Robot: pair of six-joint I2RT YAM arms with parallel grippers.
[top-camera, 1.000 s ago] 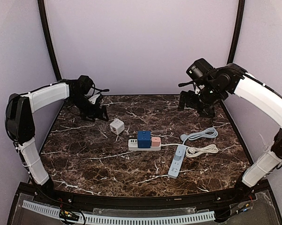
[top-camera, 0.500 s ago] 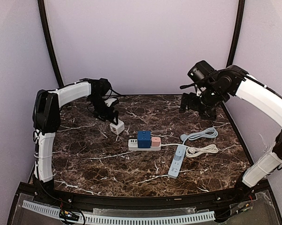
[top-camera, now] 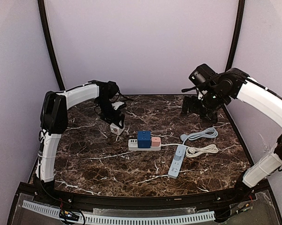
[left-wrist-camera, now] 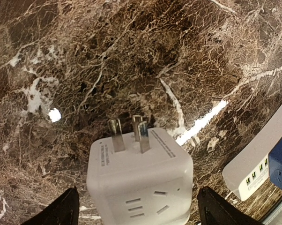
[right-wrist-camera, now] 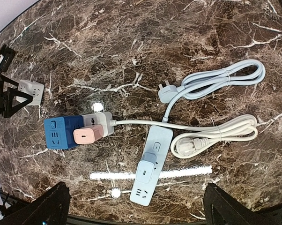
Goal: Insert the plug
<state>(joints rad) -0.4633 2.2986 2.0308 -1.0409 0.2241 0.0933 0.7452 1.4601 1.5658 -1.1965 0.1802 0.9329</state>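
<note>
Counter (top-camera: 85, 159): dark brown marble with white veins; all the things lie on it.
White cube plug (left-wrist-camera: 138, 178): it stands on the counter, to the left of and behind the white strip, apart from it. Three metal pins (left-wrist-camera: 140, 136) stick out of one face, and socket slots show on another face.
Left hand (left-wrist-camera: 138, 201): released. It hangs right over the white cube plug, with one of its fingers (left-wrist-camera: 66, 211) on each side. In the wrist view I see a thin gap between each finger and the cube, so nothing is grasped.
Right hand (right-wrist-camera: 136, 186): released, its fingers spread wide with nothing between them. It is held high over the far right part of the counter, well apart from all the things.
White strip (top-camera: 134, 144): it lies flat near the middle of the counter.
Blue cube (top-camera: 144, 138): it sits on the white strip.
Pink cube (top-camera: 155, 141): smaller, it sits on the same strip, just beside the blue cube on its right.
Light blue strip (top-camera: 177, 161): it lies to the right of the white strip, slanting toward the near edge.
Light blue cord (top-camera: 202, 134): bundled behind the light blue strip; its plug end lies free on the counter.
White cord (top-camera: 203, 150): coiled just in front of the light blue cord, and it runs to the white strip.
</note>
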